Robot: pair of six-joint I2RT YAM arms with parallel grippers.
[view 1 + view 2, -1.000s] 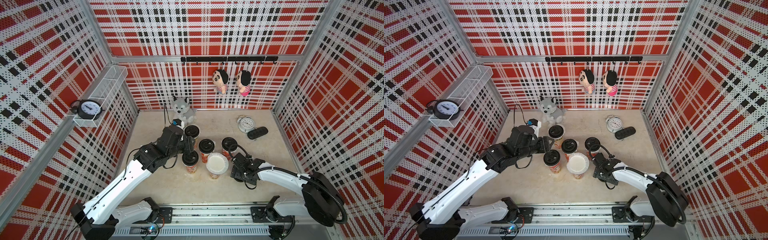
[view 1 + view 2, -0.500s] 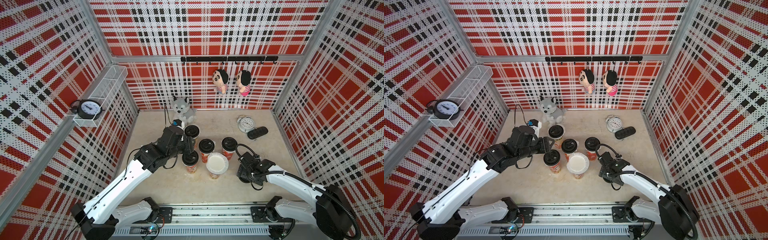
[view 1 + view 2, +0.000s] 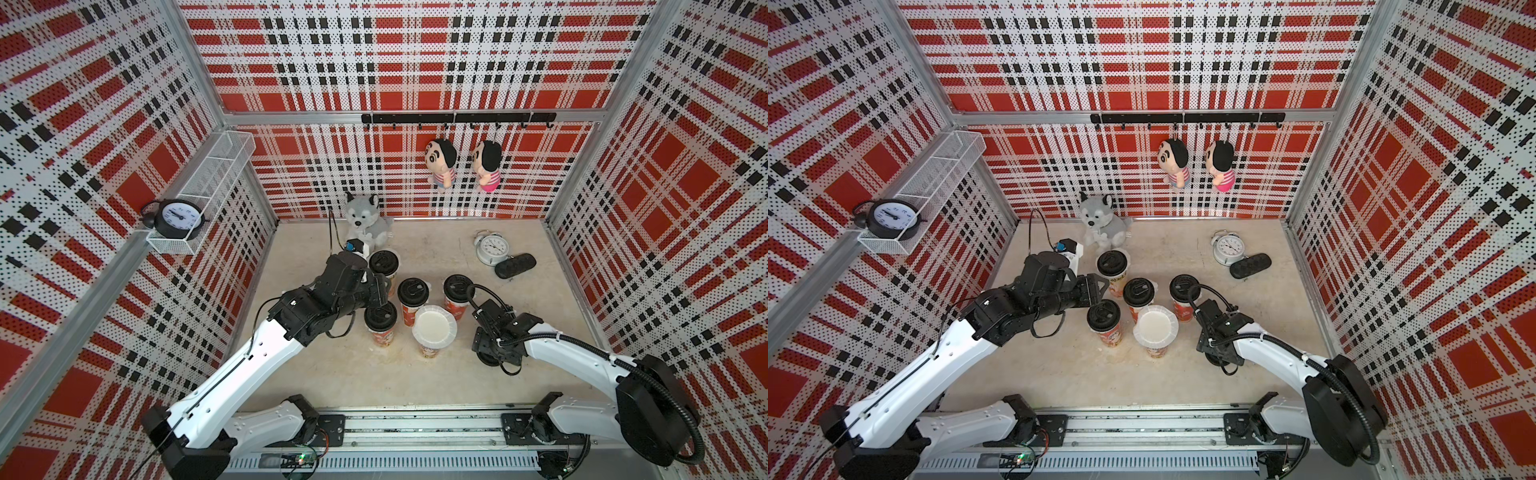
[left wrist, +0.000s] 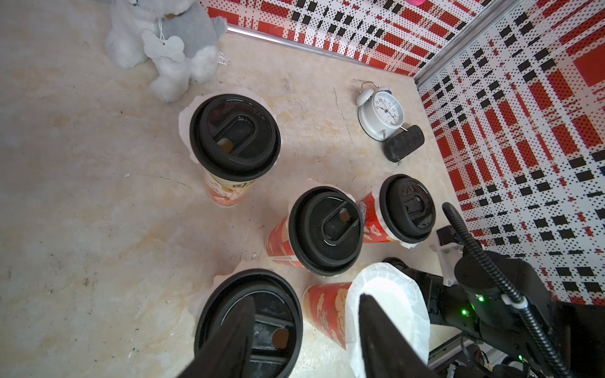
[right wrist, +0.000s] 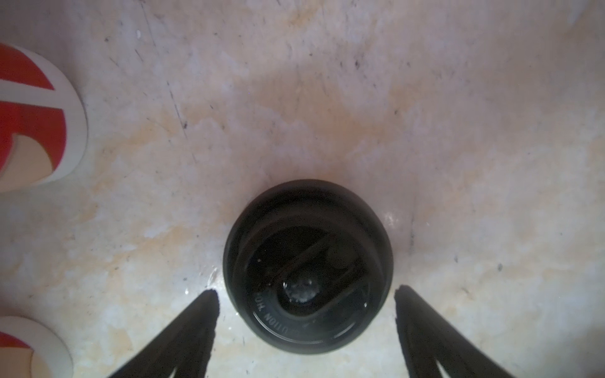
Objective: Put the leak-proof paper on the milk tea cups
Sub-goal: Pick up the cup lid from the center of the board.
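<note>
Several milk tea cups stand clustered mid-table. Most wear black lids, such as the front left one (image 3: 380,318) (image 4: 281,314), with white paper edges (image 4: 183,117) peeking out beneath. The front right cup (image 3: 430,353) carries only a sheet of leak-proof paper (image 3: 434,331) (image 4: 393,294) over its mouth. My left gripper (image 3: 380,291) (image 4: 306,297) hangs open above the two front cups, holding nothing. My right gripper (image 3: 484,357) (image 5: 306,291) points down at the table right of the cups. It is open, with a loose black lid (image 5: 307,261) lying between its fingers, untouched.
A plush husky (image 3: 365,218) sits at the back, close behind the cups. A white alarm clock (image 3: 492,248) and a black case (image 3: 515,265) lie at the back right. Two cup bases (image 5: 32,114) stand close beside the right gripper. Plaid walls enclose the table.
My right arm has shifted slightly to the right, low over the loose lid, its jaws narrowing. The left arm has not moved.
</note>
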